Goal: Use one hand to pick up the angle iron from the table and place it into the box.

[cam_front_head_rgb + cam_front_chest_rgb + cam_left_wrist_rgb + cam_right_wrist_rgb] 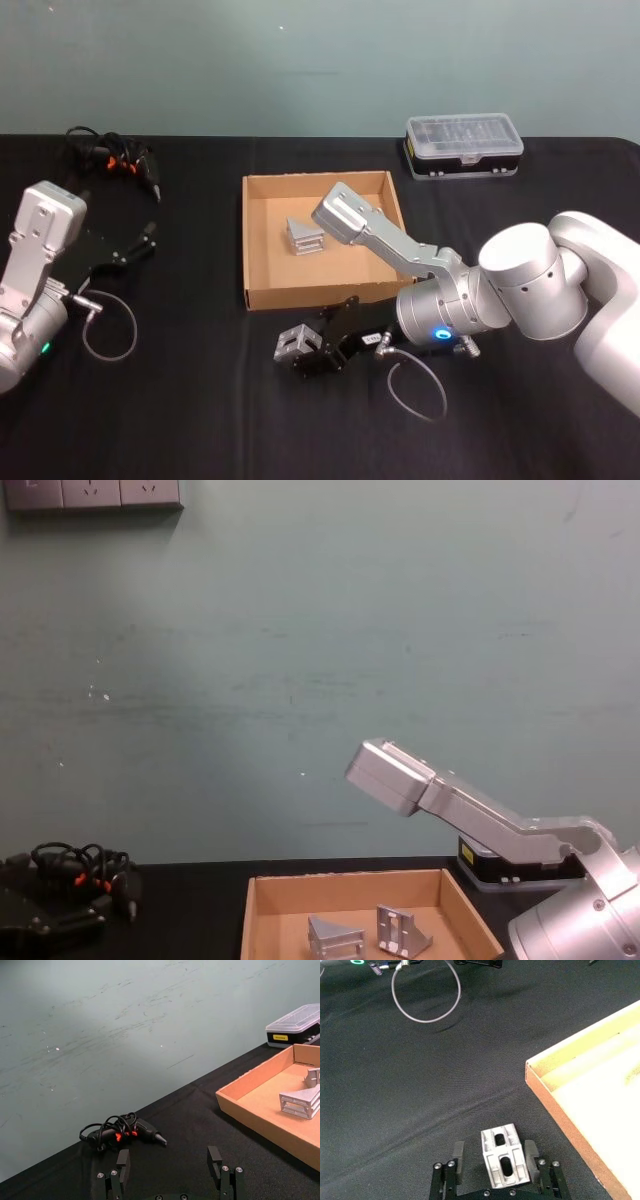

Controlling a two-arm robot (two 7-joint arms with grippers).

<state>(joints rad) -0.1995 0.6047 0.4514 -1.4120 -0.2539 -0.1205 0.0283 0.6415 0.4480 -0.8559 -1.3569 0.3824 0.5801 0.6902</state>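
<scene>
An angle iron (296,344), a small silver bracket, lies on the black table (200,420) just in front of the tan cardboard box (262,240). My right gripper (308,350) is low over it and open. In the right wrist view the angle iron (504,1161) sits between the two fingers (458,1156); one is close against its side and the other stands a gap away. Two more silver brackets (335,937) lie inside the box (350,889). My left gripper (169,1160) is open and holds nothing, parked at the table's left (138,243).
A black plastic case with a clear lid (463,146) stands behind the box at the right. A black tool with a coiled cable and orange marks (112,160) lies at the back left. Loose wire loops hang from both wrists (110,330).
</scene>
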